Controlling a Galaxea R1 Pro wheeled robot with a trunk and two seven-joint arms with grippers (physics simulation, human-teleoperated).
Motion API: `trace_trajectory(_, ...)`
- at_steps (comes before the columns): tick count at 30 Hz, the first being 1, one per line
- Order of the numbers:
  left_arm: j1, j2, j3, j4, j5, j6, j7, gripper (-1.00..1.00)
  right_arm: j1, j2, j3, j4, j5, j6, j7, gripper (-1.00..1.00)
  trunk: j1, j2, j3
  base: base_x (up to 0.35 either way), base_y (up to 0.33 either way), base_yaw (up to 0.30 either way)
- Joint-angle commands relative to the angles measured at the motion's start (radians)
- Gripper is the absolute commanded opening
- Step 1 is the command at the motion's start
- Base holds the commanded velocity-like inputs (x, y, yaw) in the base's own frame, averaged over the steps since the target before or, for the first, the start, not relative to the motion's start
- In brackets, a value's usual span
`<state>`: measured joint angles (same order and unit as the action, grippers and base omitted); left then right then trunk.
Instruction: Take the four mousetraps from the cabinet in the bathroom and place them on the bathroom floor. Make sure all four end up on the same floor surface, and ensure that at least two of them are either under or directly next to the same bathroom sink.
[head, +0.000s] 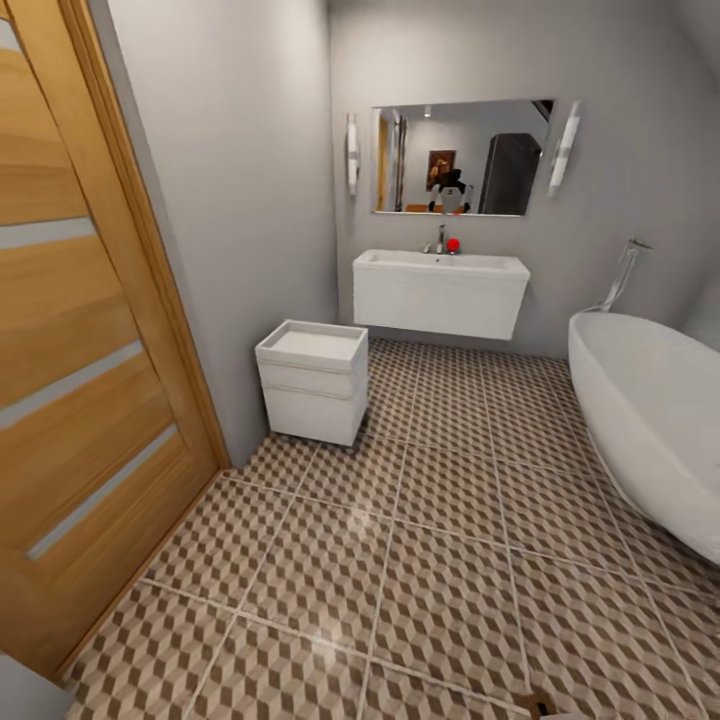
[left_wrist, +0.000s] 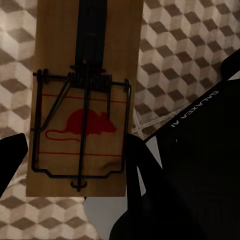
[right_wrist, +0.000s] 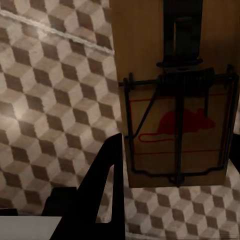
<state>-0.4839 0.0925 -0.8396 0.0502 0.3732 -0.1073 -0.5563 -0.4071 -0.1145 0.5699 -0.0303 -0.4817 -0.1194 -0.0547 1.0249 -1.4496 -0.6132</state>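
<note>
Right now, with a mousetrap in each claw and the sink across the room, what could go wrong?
1. Both mousetraps, left and right, hang above the tiled floor; each claw's hold looks narrow, so driving could shake one loose, far from the sink.
2. The bathtub bulges into the path on the right, and the small white unit stands on the left, so the base may clip either.
3. Both springs look set and might snap on release.

The bathroom floor (head: 430, 560) is tiled in a brown, beige and white cube pattern with pale grout. The sink (head: 440, 290), small square unit (head: 312, 380) and bathtub (head: 650, 420) are white, the walls grey, the door (head: 80, 330) orange-brown wood. Each mousetrap (left_wrist: 82, 100) (right_wrist: 175, 95) is tan, with dark wire and a red printed mouse.
</note>
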Motion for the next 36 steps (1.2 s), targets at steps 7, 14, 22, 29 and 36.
trace_trajectory(7, -0.001, 0.0, -0.009, 0.003, 0.007, -0.008, -0.004, -1.0, 0.0, 0.0, 0.008, 0.0, -0.011, -0.002, -0.001, -1.0, 0.0, 0.0, -0.001, 0.123, 0.0, -0.283)
trace_trajectory(14, -0.001, 0.0, -0.009, 0.002, 0.007, -0.008, -0.004, -1.0, 0.0, -0.001, 0.008, 0.0, -0.011, -0.002, -0.001, -1.0, 0.0, 0.0, -0.001, 0.123, 0.0, -0.283)
trace_trajectory(22, -0.001, 0.0, -0.009, 0.002, 0.007, -0.008, -0.004, -1.0, 0.0, 0.003, 0.008, 0.001, -0.014, 0.005, -0.002, -1.0, 0.0, 0.0, -0.001, 0.123, 0.0, -0.285)
trace_trajectory(29, -0.001, -0.002, -0.009, 0.003, 0.007, -0.008, -0.002, -1.0, 0.001, 0.006, 0.008, 0.028, -0.011, 0.007, -0.001, -1.0, 0.0, 0.0, -0.001, 0.076, 0.0, -0.15)
trace_trajectory(36, -0.001, -0.002, -0.009, 0.003, 0.007, -0.008, -0.002, -1.0, 0.002, 0.006, 0.009, 0.032, -0.013, 0.006, -0.003, -1.0, 0.0, 0.0, -0.001, 0.041, 0.0, -0.009)
